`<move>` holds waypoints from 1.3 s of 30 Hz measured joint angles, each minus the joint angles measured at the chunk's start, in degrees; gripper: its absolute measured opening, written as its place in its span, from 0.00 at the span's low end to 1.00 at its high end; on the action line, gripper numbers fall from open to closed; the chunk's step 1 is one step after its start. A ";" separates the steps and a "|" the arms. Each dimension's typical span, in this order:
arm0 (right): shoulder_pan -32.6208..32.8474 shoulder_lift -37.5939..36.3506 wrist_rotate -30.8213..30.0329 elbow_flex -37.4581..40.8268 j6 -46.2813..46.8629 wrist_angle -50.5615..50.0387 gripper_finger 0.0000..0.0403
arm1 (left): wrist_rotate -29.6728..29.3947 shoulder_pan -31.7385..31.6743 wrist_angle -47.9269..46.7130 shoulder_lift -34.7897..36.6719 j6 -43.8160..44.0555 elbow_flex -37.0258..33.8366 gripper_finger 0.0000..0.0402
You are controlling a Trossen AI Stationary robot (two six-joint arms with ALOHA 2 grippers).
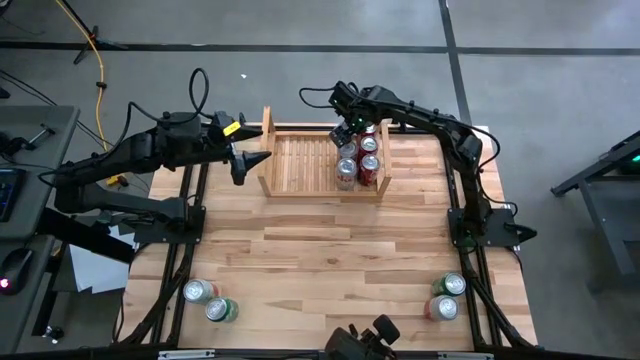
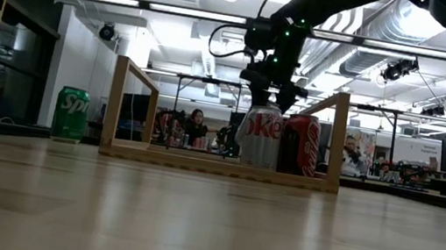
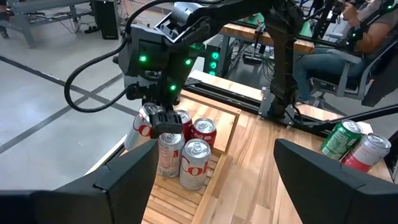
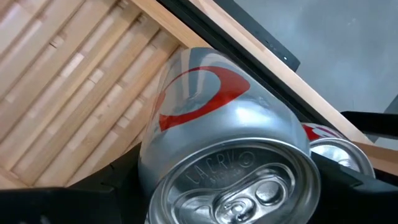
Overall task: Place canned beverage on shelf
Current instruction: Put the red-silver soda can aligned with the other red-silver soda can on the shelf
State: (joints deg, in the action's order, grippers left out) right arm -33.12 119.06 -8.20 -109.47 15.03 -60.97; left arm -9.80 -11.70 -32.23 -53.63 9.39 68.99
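Reaching over the far right end of the shelf (image 1: pixel 300 160), the right gripper (image 1: pixel 347 133) holds a silver Diet Coke can (image 3: pixel 140 127) tilted between its fingers, above the slatted base, as the left wrist view shows. The right wrist view shows that can's lid (image 4: pixel 239 180), stamped with curved lettering that may read "LA CRUZ", and the red swoosh on its wall. Five upright cans stand in the shelf's right end: two silver Coke cans (image 3: pixel 195 163) on the left and three red Coca-Cola cans (image 3: pixel 203 131) on the right, touching one another. The low view shows the "oke" lettering on a silver can (image 2: pixel 261 136) beside a red Coca-Cola can (image 2: pixel 300 144), and a green Sprite can (image 2: pixel 70 114) standing outside the shelf. The left gripper (image 1: pixel 262 160) waits just outside the shelf's left side board, fingers spread wide and holding nothing. The shelf's left half lies bare. In the high view, two cans (image 1: pixel 210 300) stand at the near left corner of the table (image 1: pixel 330 260) and two more (image 1: pixel 446 296) at the near right corner, well apart from the shelf.
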 joint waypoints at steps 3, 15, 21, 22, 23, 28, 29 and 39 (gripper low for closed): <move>0.00 0.20 0.07 0.00 0.00 -0.06 0.70 | 0.00 0.01 -0.01 0.00 0.02 0.00 0.77; -0.05 0.20 0.04 0.00 -0.46 -0.73 0.70 | 0.00 0.01 -0.04 0.00 -0.02 0.00 0.77; -0.17 0.20 -0.03 -0.03 -0.19 -1.53 0.72 | 0.00 0.01 -0.04 0.00 -0.03 0.00 0.77; -0.17 0.20 -0.03 -0.03 -0.16 -1.53 0.73 | 0.00 0.01 -0.04 0.00 -0.01 0.00 0.77; -0.23 0.20 -0.02 -0.03 -0.02 -1.53 0.73 | 0.00 0.01 -0.04 0.00 0.00 0.00 0.77; -0.24 0.20 0.07 -0.03 -0.04 -1.43 0.75 | 0.00 0.01 -0.04 0.00 0.00 0.00 0.77; -0.24 0.20 0.23 -0.03 -0.04 -1.33 0.75 | 0.00 0.01 -0.04 0.00 0.00 0.00 0.77; -0.23 0.33 0.64 0.06 -0.36 0.49 0.76 | 0.00 0.01 -0.21 0.00 0.00 0.00 0.77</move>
State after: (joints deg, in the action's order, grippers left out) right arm -33.35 119.39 -7.56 -109.40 14.66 -60.48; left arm -9.80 -11.68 -32.44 -53.63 9.39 68.99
